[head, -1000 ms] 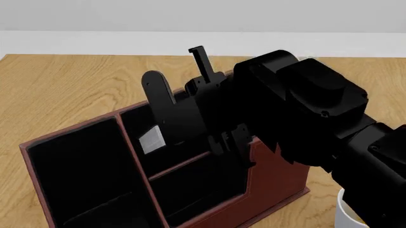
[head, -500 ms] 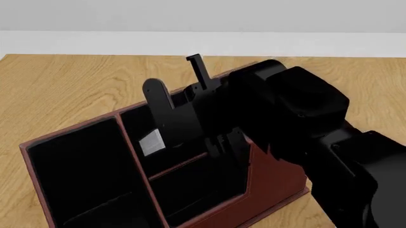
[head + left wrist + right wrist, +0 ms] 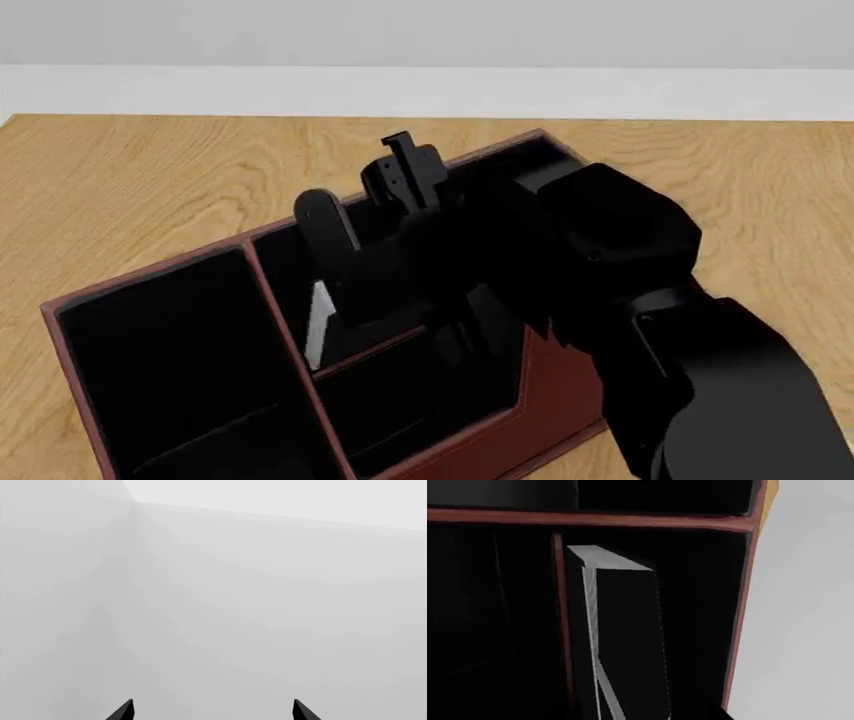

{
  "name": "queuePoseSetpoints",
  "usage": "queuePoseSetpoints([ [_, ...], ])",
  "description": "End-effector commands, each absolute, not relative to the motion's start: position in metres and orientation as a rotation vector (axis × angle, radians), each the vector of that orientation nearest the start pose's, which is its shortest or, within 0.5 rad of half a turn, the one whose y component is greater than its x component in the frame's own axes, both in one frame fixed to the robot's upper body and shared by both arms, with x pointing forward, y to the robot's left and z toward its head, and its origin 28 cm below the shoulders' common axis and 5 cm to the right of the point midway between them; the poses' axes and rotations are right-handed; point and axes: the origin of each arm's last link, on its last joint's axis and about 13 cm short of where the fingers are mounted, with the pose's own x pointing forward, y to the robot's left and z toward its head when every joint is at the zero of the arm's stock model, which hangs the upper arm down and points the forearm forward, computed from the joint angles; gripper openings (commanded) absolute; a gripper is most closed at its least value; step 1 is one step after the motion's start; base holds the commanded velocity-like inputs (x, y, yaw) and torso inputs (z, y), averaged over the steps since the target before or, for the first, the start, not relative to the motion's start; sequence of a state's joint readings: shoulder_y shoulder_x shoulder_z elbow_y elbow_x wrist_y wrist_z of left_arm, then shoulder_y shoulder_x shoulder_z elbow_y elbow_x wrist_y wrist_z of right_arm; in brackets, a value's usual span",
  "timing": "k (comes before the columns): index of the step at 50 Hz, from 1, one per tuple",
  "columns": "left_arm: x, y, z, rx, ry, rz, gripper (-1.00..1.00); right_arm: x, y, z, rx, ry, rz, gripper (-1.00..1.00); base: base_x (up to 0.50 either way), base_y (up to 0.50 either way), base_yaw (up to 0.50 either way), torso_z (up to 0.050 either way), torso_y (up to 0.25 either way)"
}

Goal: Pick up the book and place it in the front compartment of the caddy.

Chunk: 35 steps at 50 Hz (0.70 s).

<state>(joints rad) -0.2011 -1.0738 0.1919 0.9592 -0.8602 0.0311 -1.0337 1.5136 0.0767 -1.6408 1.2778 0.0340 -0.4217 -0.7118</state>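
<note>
Book sits upright inside the caddy, in a narrow cell w/ black lining; in the right wrist view we see its white page edges at the top and down one side, the black cover facing us. One page edge runs close along a red-brown partition, barely any gap there, while the other side has more dark room before the caddy's outer wall. In the head view only a sliver of white pages shows at, just beside the right gripper, which reaches down into the cell behind the cross partition. Its two fingers stand apart, one rounded, one w/ a notched tip, but the arm hides where they meet the book, so we can't tell if they're clamped on it. Big left-hand cell has open room. Left gripper points at blank grey wall, tips spread wide, nothing between them. Caddy rests on the wooden table, w/ bare surface to the left and behind.
</note>
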Motion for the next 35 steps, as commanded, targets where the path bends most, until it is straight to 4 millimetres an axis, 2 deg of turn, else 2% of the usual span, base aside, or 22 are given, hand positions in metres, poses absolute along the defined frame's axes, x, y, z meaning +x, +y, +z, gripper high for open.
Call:
queuePoseSetpoints([
  [1,0.149,0.250,0.237,-0.143,-0.604,0.120,1.00,0.439,-0.074,0.255,-1.672,0.084,1.076,1.00,0.00,0.00,0.00,0.000,0.000],
  [25,0.148,0.249,0.238,-0.150,-0.615,0.109,1.00,0.439,-0.076,0.278,-1.691,0.057,1.042,1.00,0.00,0.00,0.00,0.000,0.000],
  [35,0.148,0.248,0.239,-0.153,-0.621,0.099,1.00,0.411,-0.080,0.290,-1.689,0.034,1.012,1.00,0.00,0.00,0.00,0.000,0.000],
])
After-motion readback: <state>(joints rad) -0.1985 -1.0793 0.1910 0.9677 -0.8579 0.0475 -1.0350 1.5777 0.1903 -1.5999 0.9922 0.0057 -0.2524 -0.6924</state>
